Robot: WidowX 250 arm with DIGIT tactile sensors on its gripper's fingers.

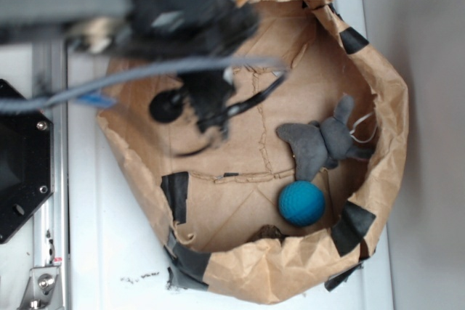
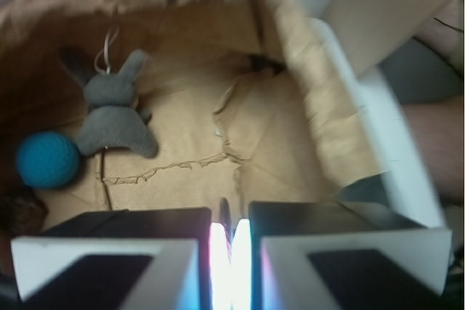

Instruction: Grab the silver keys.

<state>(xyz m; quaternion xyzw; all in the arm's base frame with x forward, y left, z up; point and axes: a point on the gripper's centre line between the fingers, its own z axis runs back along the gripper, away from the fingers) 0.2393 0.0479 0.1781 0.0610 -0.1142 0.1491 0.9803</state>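
A white table (image 1: 109,252) carries a wide brown paper bag (image 1: 290,274), its rim rolled down and patched with strips of black tape (image 1: 176,194). The bag's creased, torn floor fills most of the wrist view. In the exterior view a black metal plate (image 1: 18,165) is bolted beside the table at the left edge.

The robot arm (image 1: 182,12) reaches over the bag's upper left part, blurred, with a grey cable (image 1: 145,74) across it. It hides part of the bag's floor. The gripper (image 2: 230,234) hangs above that floor, clear of the toys. Its fingers (image 2: 290,215) are drawn almost together, with only a narrow bright gap between them. A thin dark sliver stands in that gap; whether it belongs to the silver keys cannot be told, and the keys cannot be made out for certain anywhere in either view.

A grey plush animal (image 1: 323,143) lies flat near the bag's right wall, long ears towards the wall and a thin white loop at its head. A blue textured ball (image 1: 301,203) sits just beside it, below its legs. A small dark clump (image 1: 267,234) lies against the bag's lower wall, near the ball, too dim to identify.
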